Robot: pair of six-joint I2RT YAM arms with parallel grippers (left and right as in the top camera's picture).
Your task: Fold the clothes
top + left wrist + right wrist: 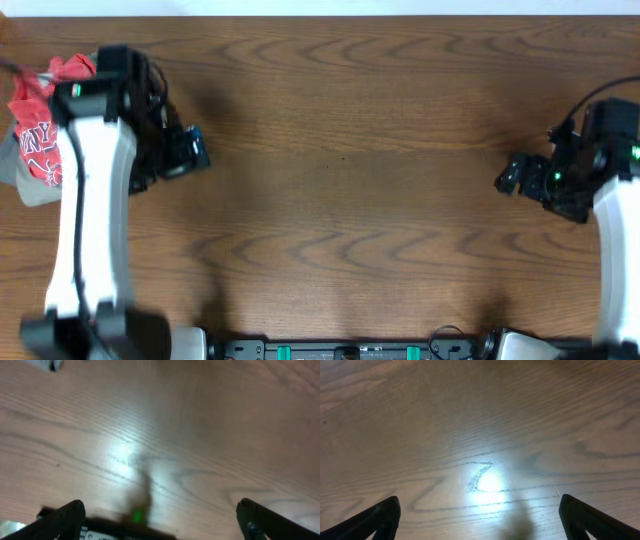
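Red shirt (38,130) bunched at upper left of overhead frame, on grey garment (30,185), part hidden by left arm (90,150). Left gripper (160,510), right gripper (479,507) spread wide over table (340,120), holding nothing. Step: fetching shirt, likely not begun; next, left gripper must grab it, drag to centre

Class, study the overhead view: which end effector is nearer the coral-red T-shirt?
Left. The left end effector hovers close beside the T-shirt, crumpled at that arm's side of the table; the right end effector is at the opposite side.
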